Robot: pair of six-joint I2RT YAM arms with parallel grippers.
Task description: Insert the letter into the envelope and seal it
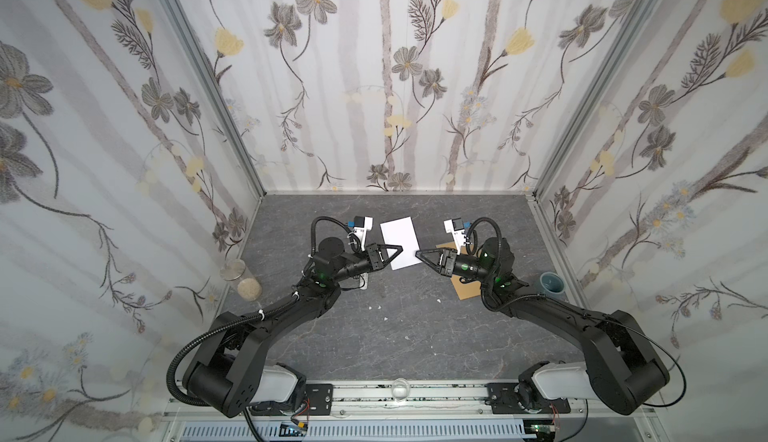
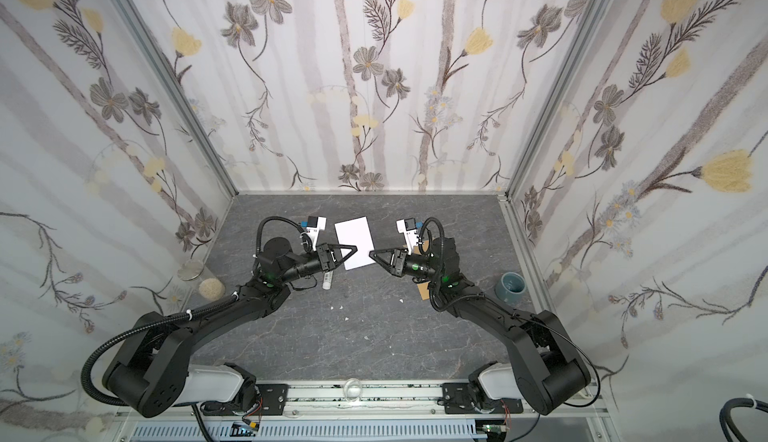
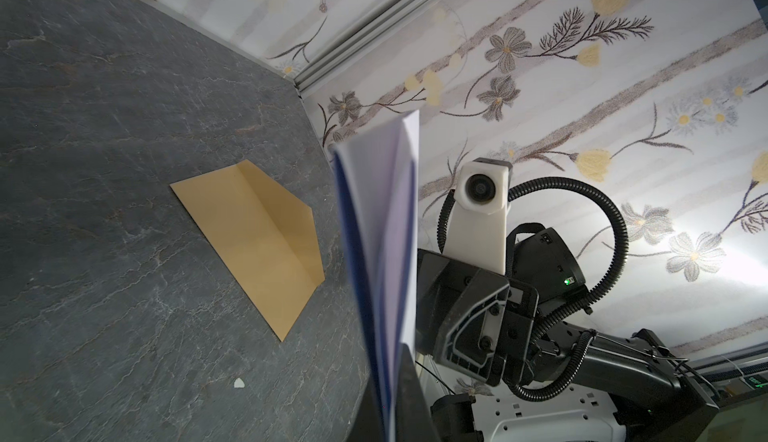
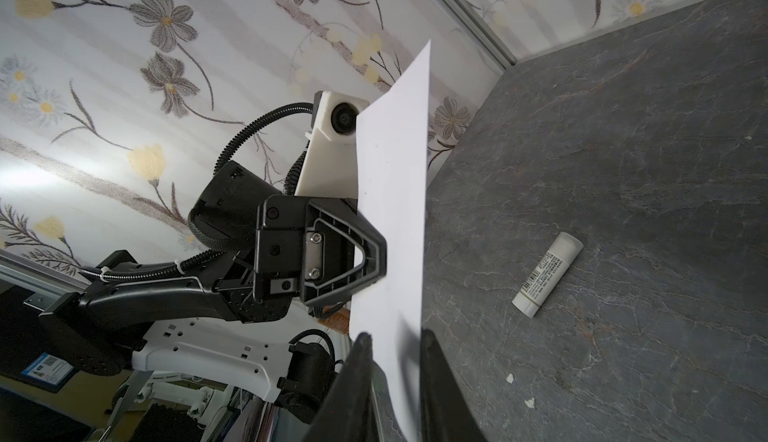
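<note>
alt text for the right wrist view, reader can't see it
A white rectangular paper letter is held aloft, pinched at one edge by the left hand, another edge between the parted fingers of the right hand. A small white glue stick lies on the grey stone-look table.

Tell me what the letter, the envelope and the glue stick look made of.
The letter: thin matte white paper; it bows in the air. The envelope: tan kraft paper, matte, sharply creased. The glue stick: probably smooth white plastic, with a printed label.
</note>
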